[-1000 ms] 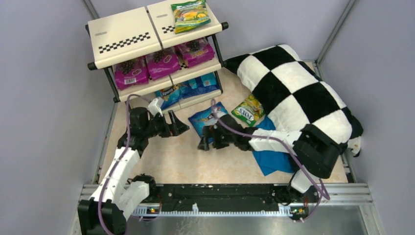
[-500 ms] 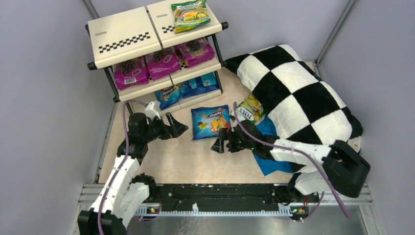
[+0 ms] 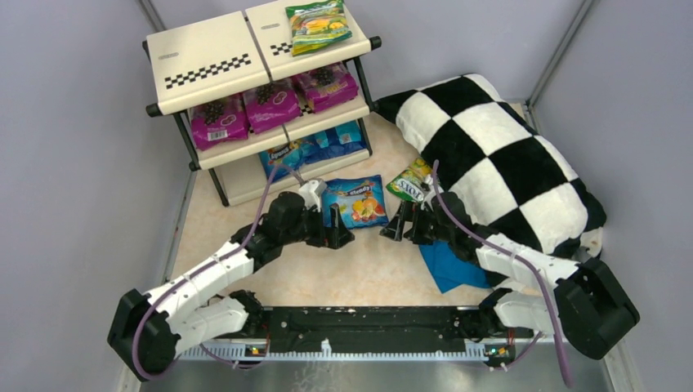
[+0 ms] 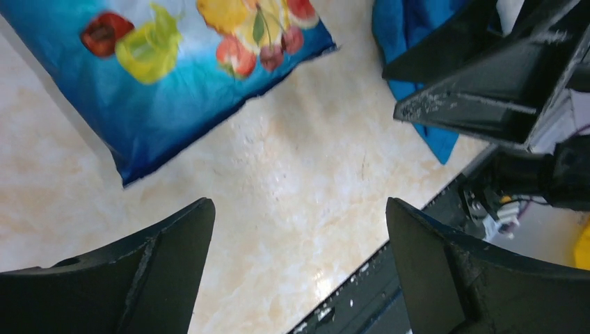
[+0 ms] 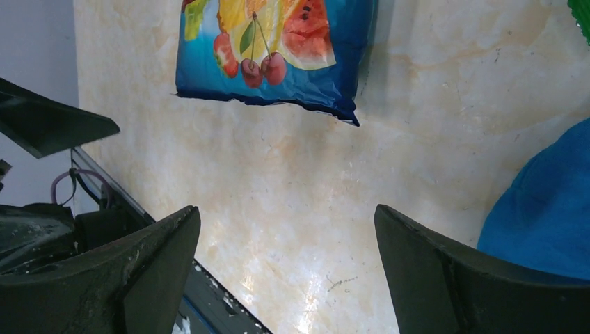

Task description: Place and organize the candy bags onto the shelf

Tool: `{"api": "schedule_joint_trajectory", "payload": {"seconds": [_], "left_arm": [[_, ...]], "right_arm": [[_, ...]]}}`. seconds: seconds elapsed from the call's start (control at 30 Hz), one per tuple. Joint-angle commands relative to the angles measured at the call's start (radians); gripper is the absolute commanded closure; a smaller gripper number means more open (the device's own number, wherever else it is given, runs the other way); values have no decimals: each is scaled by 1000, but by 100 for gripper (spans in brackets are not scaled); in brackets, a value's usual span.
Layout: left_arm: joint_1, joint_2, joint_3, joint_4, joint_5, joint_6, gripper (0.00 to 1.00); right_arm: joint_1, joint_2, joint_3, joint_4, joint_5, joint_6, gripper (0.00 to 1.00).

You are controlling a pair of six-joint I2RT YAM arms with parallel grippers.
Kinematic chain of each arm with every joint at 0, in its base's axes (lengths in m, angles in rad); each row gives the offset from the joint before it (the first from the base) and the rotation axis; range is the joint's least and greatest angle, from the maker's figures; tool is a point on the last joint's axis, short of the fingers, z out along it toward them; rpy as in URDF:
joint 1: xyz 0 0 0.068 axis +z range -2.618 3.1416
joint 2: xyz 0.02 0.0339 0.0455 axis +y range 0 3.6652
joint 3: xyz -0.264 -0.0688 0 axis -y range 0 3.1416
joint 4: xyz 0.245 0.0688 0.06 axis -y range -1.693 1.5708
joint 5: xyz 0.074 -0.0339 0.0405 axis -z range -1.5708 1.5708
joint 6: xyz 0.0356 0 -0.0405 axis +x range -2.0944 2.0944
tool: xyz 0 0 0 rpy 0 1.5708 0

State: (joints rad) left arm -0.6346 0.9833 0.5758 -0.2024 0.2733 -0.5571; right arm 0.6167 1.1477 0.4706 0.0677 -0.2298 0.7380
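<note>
Since a second ago our left gripper (image 3: 337,231) has swung from beside the shelf (image 3: 208,57) to 7 o'clock of the loose blue bag (image 3: 355,200), and our right gripper (image 3: 406,227) has backed off to its 4 o'clock. Both gape wide and hold nothing. We count one checkered pillow (image 3: 498,155), one shelf and one blue cloth (image 3: 445,263). The shelf carries one green bag (image 3: 317,24) on top, three purple bags (image 3: 272,104) on the middle tier and two blue bags (image 3: 315,147) at the bottom. One loose green bag (image 3: 409,181) touches the pillow's 9 o'clock edge. Bare floor (image 3: 359,269) lies between the arms.
</note>
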Motion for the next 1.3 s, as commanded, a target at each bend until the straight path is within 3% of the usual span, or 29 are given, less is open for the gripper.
{"api": "schedule_joint_trajectory", "payload": {"seconds": [0.0, 0.2, 0.4, 0.6, 0.67, 0.83, 1.0, 1.1, 1.27], "left_arm": [[-60, 61, 95, 13, -263, 41, 2], [-89, 199, 154, 41, -305, 52, 4], [-91, 184, 126, 101, -308, 29, 2], [-91, 165, 106, 48, -347, 7, 2], [-91, 148, 90, 48, -344, 2, 1], [-91, 114, 67, 18, -303, -7, 2], [-91, 84, 53, 13, -227, -39, 2], [-92, 76, 55, 26, -189, -35, 4], [-92, 127, 82, 52, -96, -37, 3]], "right_arm": [[-41, 4, -4, 70, -73, 25, 5], [-122, 126, -27, 304, -202, 172, 7], [-123, 340, 34, 455, -259, 231, 12], [-68, 522, 86, 649, -318, 330, 25], [-43, 553, 115, 656, -314, 329, 31], [-19, 543, 126, 616, -306, 279, 58], [-20, 488, 139, 484, -296, 166, 86], [-19, 435, 143, 420, -299, 112, 98], [-21, 314, 146, 299, -270, 39, 100]]}}
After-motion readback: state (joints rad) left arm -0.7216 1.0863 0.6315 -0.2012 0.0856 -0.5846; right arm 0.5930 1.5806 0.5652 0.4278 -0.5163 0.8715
